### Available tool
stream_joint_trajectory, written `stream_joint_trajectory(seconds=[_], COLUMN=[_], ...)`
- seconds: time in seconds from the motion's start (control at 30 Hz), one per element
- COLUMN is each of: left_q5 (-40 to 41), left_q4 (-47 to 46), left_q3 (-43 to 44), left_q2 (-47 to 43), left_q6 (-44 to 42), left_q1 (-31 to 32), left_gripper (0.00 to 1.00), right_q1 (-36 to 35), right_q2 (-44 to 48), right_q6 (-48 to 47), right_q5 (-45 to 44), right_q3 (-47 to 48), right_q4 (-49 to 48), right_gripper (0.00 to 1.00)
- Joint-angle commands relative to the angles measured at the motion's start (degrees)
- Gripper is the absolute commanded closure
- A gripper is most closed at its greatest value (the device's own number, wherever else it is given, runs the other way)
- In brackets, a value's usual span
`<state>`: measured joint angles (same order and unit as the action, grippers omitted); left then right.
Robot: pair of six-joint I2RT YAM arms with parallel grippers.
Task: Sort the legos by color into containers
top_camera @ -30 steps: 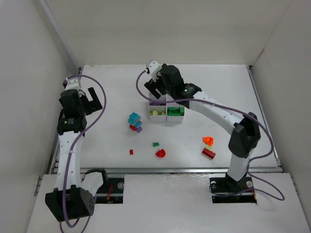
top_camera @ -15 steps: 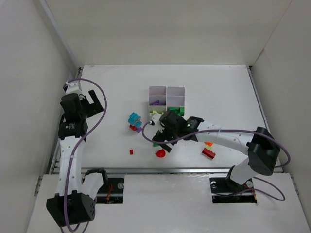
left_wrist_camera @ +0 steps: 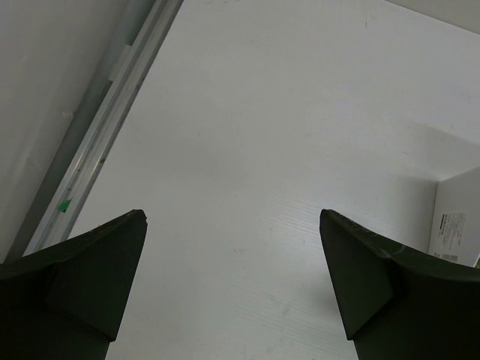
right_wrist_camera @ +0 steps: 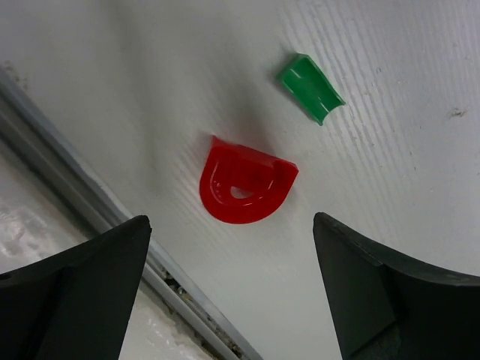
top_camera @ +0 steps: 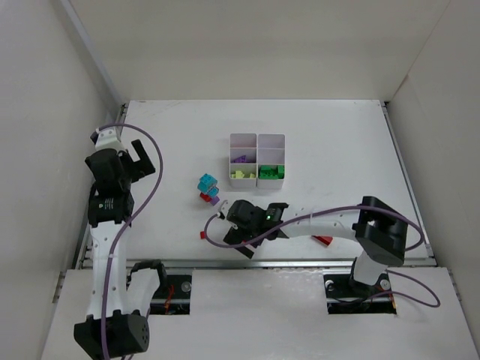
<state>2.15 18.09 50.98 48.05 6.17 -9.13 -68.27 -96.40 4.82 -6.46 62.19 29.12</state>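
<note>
The white six-compartment tray [top_camera: 257,137] holds purple, yellow-green and green legos. A cyan, red and purple cluster [top_camera: 208,187] lies left of it, and a tiny red brick [top_camera: 202,235] sits nearer the front. My right gripper [top_camera: 241,237] hangs low by the front rail, open. Just ahead of its fingertips in the right wrist view [right_wrist_camera: 231,229] lies a red D-shaped piece [right_wrist_camera: 244,184], and a green piece [right_wrist_camera: 310,88] lies beyond that. My left gripper [top_camera: 129,160] [left_wrist_camera: 231,217] is open and empty over bare table at the left. In its wrist view only a corner of the tray [left_wrist_camera: 457,217] shows.
A red brick [top_camera: 323,240] peeks out from under the right forearm. The metal rail [right_wrist_camera: 90,202] along the table's front edge runs close beside the right gripper's left finger. White walls enclose the table on the left, back and right.
The right arm swung from above the tray down to the front of the table, over the red D-shaped and green pieces, opening wider on the way. The left arm shifted only slightly.
</note>
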Motion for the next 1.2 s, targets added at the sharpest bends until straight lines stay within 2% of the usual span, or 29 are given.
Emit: stream_joint_trajectory(seconds=[0.0, 0.07, 0.17, 0.2, 0.23, 0.43, 0.47, 0.63, 0.73, 0.8, 0.83, 0.9, 1.0, 1.1, 1.13, 1.17], left_q5=[0.7, 0.7, 0.7, 0.7, 0.7, 0.7, 0.7, 0.7, 0.7, 0.7, 0.7, 0.7, 0.7, 0.7, 0.7, 0.7], left_q4=[-1.3, -1.3, -1.3, -1.3, -0.8, -0.8, -0.8, -0.8, -0.8, -0.8, -0.8, -0.8, -0.8, -0.8, -0.8, -0.8], left_q3=[1.4, 1.4, 1.4, 1.4, 1.4, 1.4, 1.4, 0.9, 0.9, 0.9, 0.9, 0.9, 0.3, 0.3, 0.3, 0.3], left_q2=[-1.4, -1.9, -1.9, -2.4, -2.4, -2.4, -2.4, -2.4, -2.4, -2.4, -2.4, -2.4, -2.4, -2.4, -2.4, -2.4], left_q6=[-0.5, -0.5, 0.0, 0.0, 0.0, 0.0, 0.0, 0.0, 0.0, 0.0, 0.0, 0.0, 0.0, 0.0, 0.0, 0.0], left_q1=[-0.4, -0.4, -0.4, -0.4, -0.4, -0.4, -0.4, -0.4, -0.4, -0.4, -0.4, -0.4, -0.4, -0.4, -0.4, -0.4], left_gripper=[0.00, 0.00, 0.00, 0.00, 0.00, 0.00, 0.00, 0.00, 0.00, 0.00, 0.00, 0.00, 0.00, 0.00, 0.00, 0.00], right_q1=[0.3, 0.3, 0.3, 0.3, 0.3, 0.3, 0.3, 0.3, 0.3, 0.3, 0.3, 0.3, 2.5, 10.8, 10.8, 14.0], right_q2=[-1.2, -1.9, -4.7, -5.3, -5.8, -5.6, -5.6, -4.4, -1.7, 0.6, 3.2, 5.6, 7.0, 2.1, 0.7, -0.8], right_q6=[3.4, 3.4, 3.4, 3.4, 3.4, 2.4, 1.8, 0.6, 0.1, 0.1, -0.4, -0.4, -0.9, -1.6, -2.5, -2.5], right_q5=[-3.5, -4.0, -4.0, -4.6, -4.6, -4.1, -4.1, -3.6, -3.0, -3.0, -4.1, -7.7, -10.8, -9.9, -9.4, -9.4], right_q3=[-0.1, -0.1, 0.6, 1.3, 1.8, 1.3, 1.3, 1.3, 1.3, 1.9, 3.6, 6.7, 16.0, 29.9, 29.9, 34.4], right_q4=[-2.5, -3.4, -4.4, -4.4, -4.4, -5.0, -5.6, -4.2, -3.0, -1.7, -0.3, 1.3, 4.1, 8.4, 8.4, 8.4], right_gripper=[0.06, 0.08, 0.19, 0.24, 0.33, 0.61, 0.70, 0.91, 0.97, 0.97, 1.00, 1.00, 1.00, 1.00, 1.00, 1.00])
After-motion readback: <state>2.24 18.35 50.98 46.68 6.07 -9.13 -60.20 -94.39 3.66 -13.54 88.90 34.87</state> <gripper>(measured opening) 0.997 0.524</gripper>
